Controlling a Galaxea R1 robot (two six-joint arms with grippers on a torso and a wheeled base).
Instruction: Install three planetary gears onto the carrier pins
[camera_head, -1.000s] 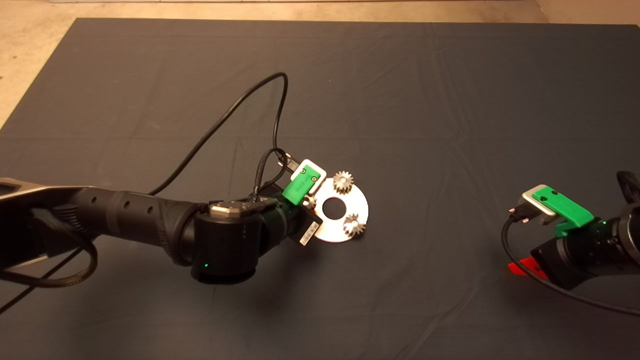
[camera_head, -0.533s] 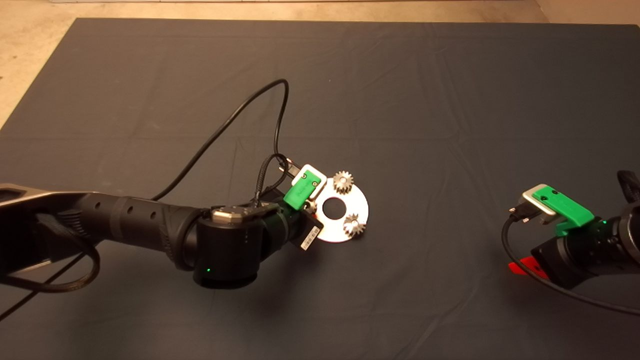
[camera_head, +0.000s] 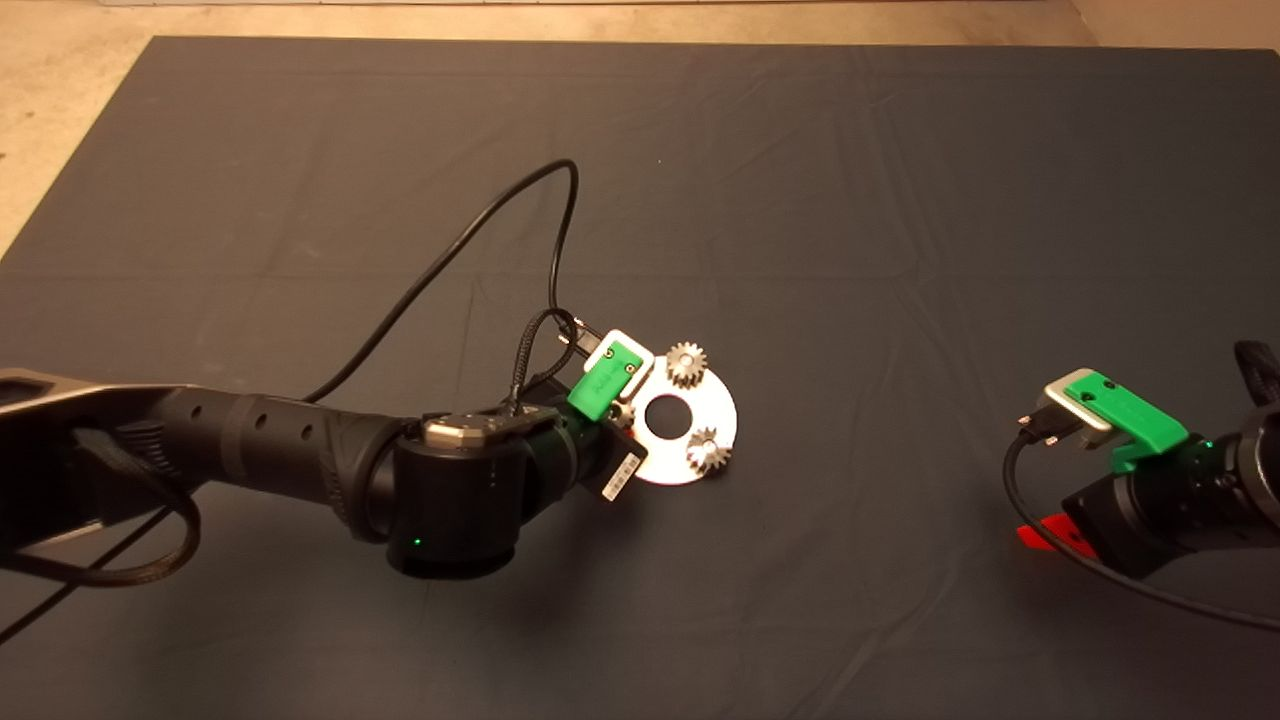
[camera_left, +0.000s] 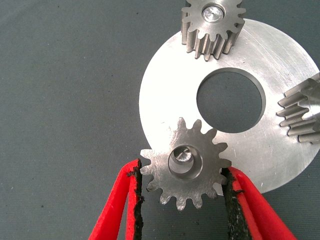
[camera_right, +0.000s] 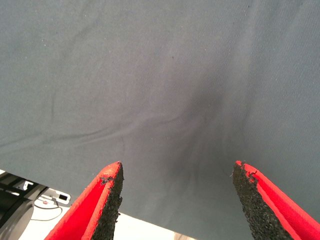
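**Third gear over the last pin**

The left gripper (camera_left: 182, 192) is at the left edge of the flat, shiny round metal disc (camera_head: 722, 420), its red fingers (camera_left: 117, 210) closed against the flanks of a small silvery-grey toothed spur gear (camera_left: 186, 169). In the left wrist view the top of a short silvery peg (camera_left: 184, 156) shows through the gear's centre hole, a little off-centre toward the far side, so hole and pin are nearly lined up. Whether the gear has dropped fully to the disc face cannot be told from here.

Two more spur gears already sit on their pins: one at the far edge of the disc (camera_head: 686, 363), one at the near right edge (camera_head: 708, 451). By my read, this is the last of three installs, caught in its seating stage.

The next move calls for a fine nudge to centre the hole on the peg, a straight push down, then a release without dragging the gear sideways. Tilt is the worry; a cocked gear would bind on the pin.

The right gripper (camera_right: 177, 200) waits at the right edge of the dark mat (camera_head: 900, 200), fingers partly open and empty.
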